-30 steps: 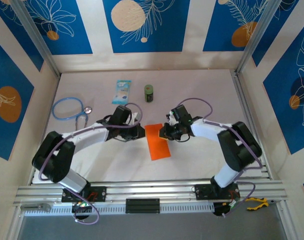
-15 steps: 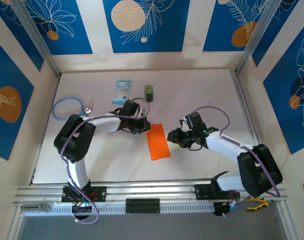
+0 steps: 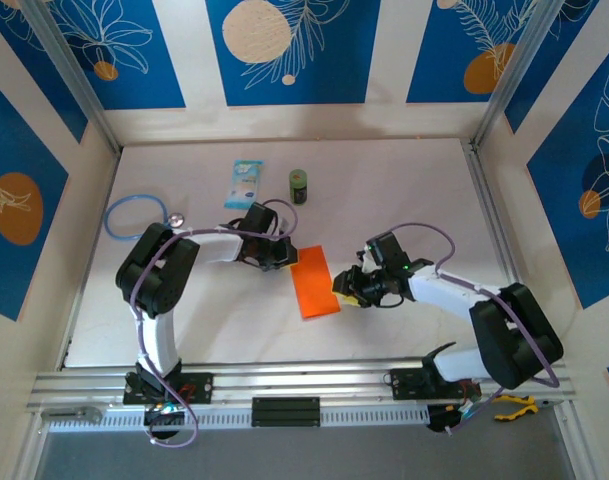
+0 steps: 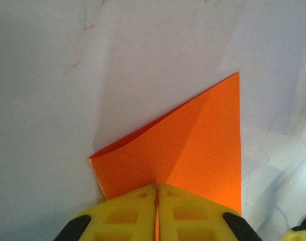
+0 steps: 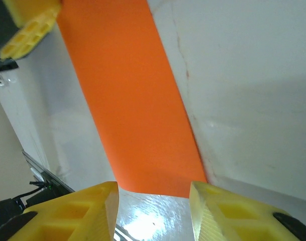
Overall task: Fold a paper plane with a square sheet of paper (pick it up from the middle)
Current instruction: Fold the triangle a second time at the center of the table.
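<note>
Orange, thin and limp, the square sheet of paper [image 3: 314, 282], doubled into a strip, lies mid-table [image 3: 404, 190] between the arms; it should weigh almost nothing, crease readily and slide on the smooth top, so a pinch at a raised corner looks safest. The left gripper [image 4: 156, 193] is clamped on its far left corner, curling it up; the right gripper [image 5: 154, 193] gapes empty at its near right edge. Whether both layers are pinched is hidden

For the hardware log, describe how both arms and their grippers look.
The left arm and right arm have white links, bulky black joints, and a thin purple cable looping along each. The left gripper and right gripper carry blocky yellow fingers with moulded rectangular pockets and black outer trim.
</note>
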You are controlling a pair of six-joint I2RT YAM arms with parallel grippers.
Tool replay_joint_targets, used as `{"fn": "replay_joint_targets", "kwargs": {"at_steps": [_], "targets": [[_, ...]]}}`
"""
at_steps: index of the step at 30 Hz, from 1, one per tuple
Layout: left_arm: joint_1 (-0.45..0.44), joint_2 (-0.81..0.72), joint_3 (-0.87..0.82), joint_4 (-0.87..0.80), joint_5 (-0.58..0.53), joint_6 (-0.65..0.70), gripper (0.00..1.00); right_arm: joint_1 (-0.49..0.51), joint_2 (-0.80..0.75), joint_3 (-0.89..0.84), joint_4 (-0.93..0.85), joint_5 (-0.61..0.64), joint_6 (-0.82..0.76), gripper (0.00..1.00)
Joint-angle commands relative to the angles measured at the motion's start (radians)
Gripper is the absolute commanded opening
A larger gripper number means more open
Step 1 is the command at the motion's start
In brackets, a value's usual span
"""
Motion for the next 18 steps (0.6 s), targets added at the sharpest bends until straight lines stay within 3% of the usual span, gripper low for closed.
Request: {"fn": "replay_joint_targets", "kwargs": {"at_steps": [1, 14, 18], "targets": [[0.015, 0.029, -0.021, 0.011, 0.009, 0.024, 0.11, 0.019, 0.043, -0.004, -0.005, -0.069, 0.010, 0.42], [0.021, 0.058, 0.024, -0.017, 0.040, 0.060, 0.11, 0.033, 0.118, 0.021, 0.074, -0.111, 0.027, 0.42], [0.021, 0.063, 0.031, -0.025, 0.038, 0.067, 0.11, 0.029, 0.094, 0.036, -0.004, -0.018, 0.022, 0.42]]}}
